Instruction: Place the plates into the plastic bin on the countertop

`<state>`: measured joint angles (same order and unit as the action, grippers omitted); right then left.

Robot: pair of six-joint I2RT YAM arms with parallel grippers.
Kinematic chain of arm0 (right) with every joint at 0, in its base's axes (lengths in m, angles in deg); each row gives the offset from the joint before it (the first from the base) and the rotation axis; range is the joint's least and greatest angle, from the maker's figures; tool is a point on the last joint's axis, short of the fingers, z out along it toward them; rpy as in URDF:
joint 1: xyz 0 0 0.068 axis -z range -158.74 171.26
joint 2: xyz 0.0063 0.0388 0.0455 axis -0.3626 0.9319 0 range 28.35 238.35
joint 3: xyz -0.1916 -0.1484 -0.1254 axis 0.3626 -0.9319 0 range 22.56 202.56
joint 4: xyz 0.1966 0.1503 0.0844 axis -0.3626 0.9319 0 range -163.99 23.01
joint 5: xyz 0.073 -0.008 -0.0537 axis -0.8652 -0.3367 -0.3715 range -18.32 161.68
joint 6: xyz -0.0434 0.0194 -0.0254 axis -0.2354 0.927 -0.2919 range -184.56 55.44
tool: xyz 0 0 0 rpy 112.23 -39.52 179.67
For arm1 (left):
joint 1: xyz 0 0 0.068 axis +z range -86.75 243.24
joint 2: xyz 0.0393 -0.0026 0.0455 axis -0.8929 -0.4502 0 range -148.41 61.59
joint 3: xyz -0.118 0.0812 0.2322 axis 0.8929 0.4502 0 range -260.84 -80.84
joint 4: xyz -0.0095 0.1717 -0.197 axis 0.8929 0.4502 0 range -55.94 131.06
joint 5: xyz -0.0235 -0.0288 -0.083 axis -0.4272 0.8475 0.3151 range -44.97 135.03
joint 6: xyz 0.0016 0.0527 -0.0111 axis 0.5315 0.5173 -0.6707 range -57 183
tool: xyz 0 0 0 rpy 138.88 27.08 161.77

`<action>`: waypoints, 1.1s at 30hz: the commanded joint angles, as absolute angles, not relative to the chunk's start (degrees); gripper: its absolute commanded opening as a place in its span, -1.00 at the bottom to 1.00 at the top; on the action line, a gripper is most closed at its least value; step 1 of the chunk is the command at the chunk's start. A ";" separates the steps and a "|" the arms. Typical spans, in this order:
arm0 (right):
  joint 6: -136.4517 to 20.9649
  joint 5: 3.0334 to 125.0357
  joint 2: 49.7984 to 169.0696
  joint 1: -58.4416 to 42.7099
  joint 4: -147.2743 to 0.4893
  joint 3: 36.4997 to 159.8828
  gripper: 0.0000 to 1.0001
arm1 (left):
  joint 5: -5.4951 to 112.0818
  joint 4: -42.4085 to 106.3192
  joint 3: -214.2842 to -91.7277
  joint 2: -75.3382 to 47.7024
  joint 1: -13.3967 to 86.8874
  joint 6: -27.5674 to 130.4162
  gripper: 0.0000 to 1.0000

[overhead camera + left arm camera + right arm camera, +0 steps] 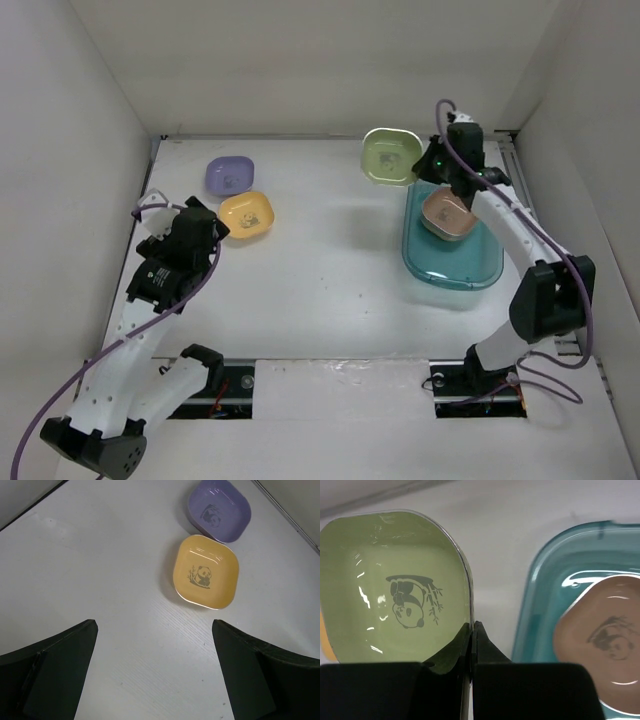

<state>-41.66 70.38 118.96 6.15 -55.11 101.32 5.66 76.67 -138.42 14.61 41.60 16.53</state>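
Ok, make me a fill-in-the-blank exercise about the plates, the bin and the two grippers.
1. The right gripper grips the green plate beside the bin, while the left gripper stands ____.
2. The brown plate lies inside the ____.
3. Of the yellow plate and the purple plate, the one nearer the left gripper is ____.
Missing words: open; bin; yellow.
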 commanded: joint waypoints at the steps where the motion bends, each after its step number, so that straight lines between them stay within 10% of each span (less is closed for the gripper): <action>1: -37.77 69.06 116.36 14.36 -52.88 99.50 -1.00 | 6.27 74.93 -138.76 15.18 41.71 17.74 1.00; 9: -19.12 79.86 101.84 27.22 -63.25 77.78 -1.00 | 8.91 72.56 -138.76 15.18 41.71 20.38 1.00; 21: -21.84 75.99 110.27 29.00 -64.31 77.49 -0.90 | 10.75 71.41 -138.23 15.71 41.71 22.22 1.00; 23: -22.37 75.37 109.48 27.95 -64.32 76.97 -0.31 | 11.28 70.89 -138.23 15.71 41.71 22.83 1.00; 24: -22.89 75.37 108.61 26.98 -64.32 76.96 0.49 | 11.28 70.89 -137.71 15.71 41.71 22.84 1.00; 26: -24.03 79.31 106.06 21.81 -64.84 76.96 0.88 | 12.51 70.19 -137.70 15.71 41.71 23.37 1.00; 33: -31.41 88.64 98.49 -3.41 -66.59 82.48 1.00 | 13.04 70.18 -137.70 16.24 41.71 23.89 1.00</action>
